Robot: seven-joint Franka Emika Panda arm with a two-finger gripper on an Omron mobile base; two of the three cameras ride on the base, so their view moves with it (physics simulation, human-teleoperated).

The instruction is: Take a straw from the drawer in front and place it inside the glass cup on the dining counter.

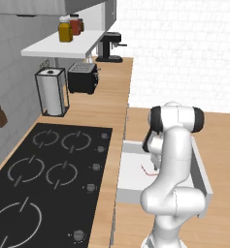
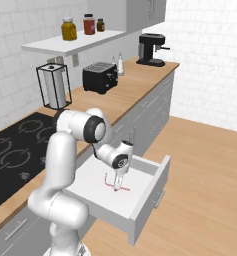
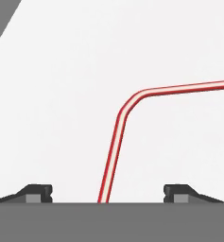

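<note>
The drawer (image 2: 140,176) stands pulled out below the worktop, white inside, with its grey front panel (image 2: 156,194) toward the floor. On its bottom lies the straw (image 3: 116,134), thin, red and bent; it also shows as a red line (image 2: 108,183) under the hand and beside the arm (image 1: 146,170). My gripper (image 2: 118,188) points down into the drawer just above the straw. In the hand view the gripper (image 3: 108,191) is open, its fingertips (image 3: 38,192) wide apart with the straw's lower end running between them, touching neither. The glass cup and the dining counter are out of view.
The black hob (image 1: 48,169) fills the worktop left of the drawer. Behind it stand a paper towel holder (image 2: 54,86), a toaster (image 2: 100,77) and a coffee machine (image 2: 151,49). A shelf with jars (image 2: 69,29) hangs above. Wood floor (image 2: 205,190) lies right of the drawer.
</note>
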